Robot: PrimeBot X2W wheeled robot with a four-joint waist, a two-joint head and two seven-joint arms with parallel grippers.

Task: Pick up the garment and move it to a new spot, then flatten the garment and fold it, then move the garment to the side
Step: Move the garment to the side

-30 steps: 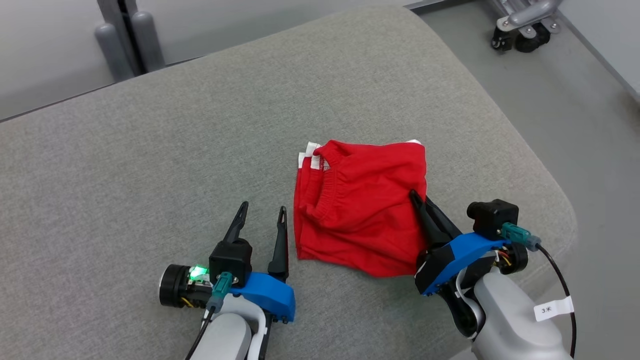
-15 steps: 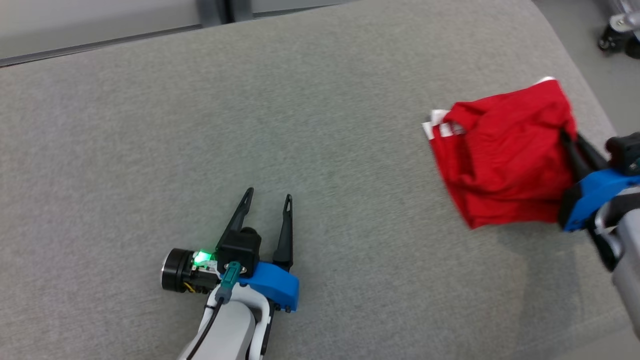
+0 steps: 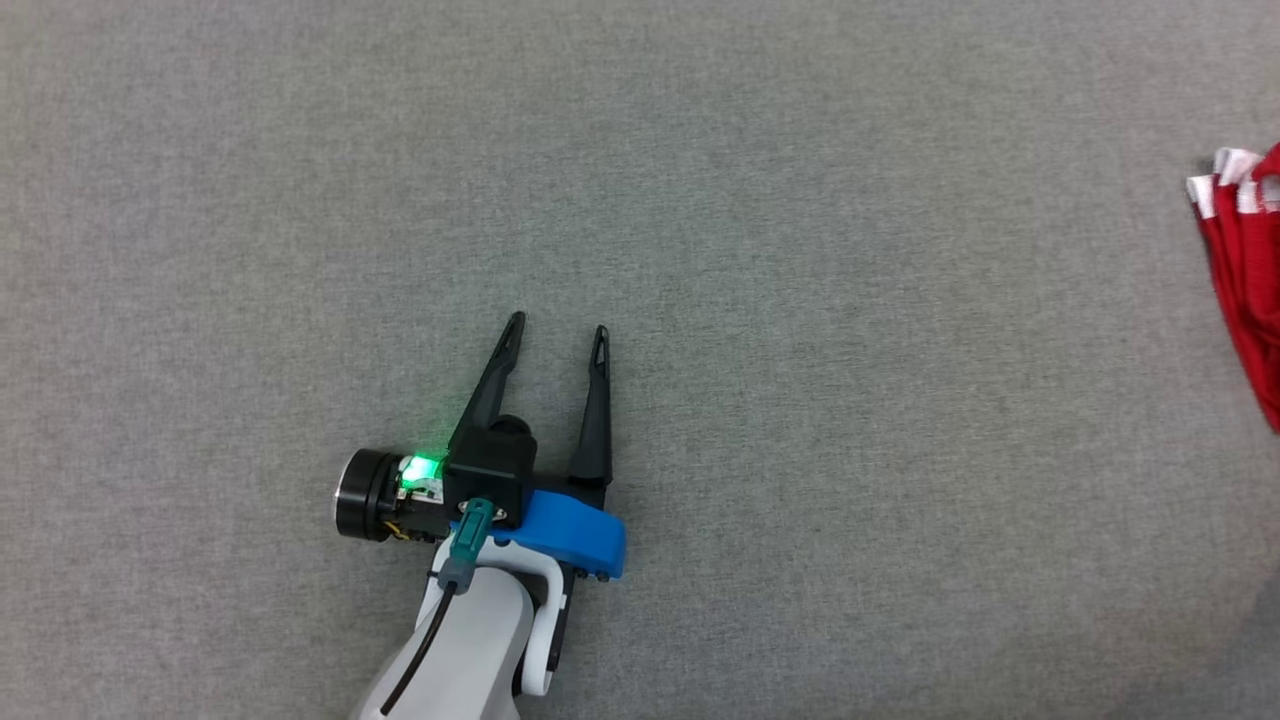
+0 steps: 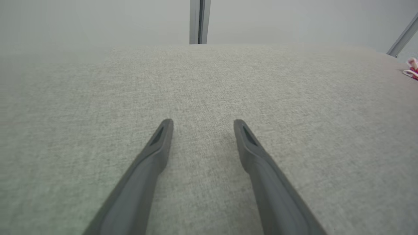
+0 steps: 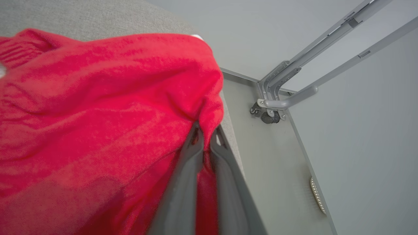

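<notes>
Red garment (image 5: 98, 114), clamped in the right gripper (image 5: 206, 132), has shifted to the cushion's (image 3: 800, 250) right edge. Left gripper (image 3: 556, 328) stays spread open over the cushion.

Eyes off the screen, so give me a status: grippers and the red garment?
Left gripper open, empty, over grey cushion. Right gripper shut on red garment near cushion's edge. Nothing in the way.
</notes>
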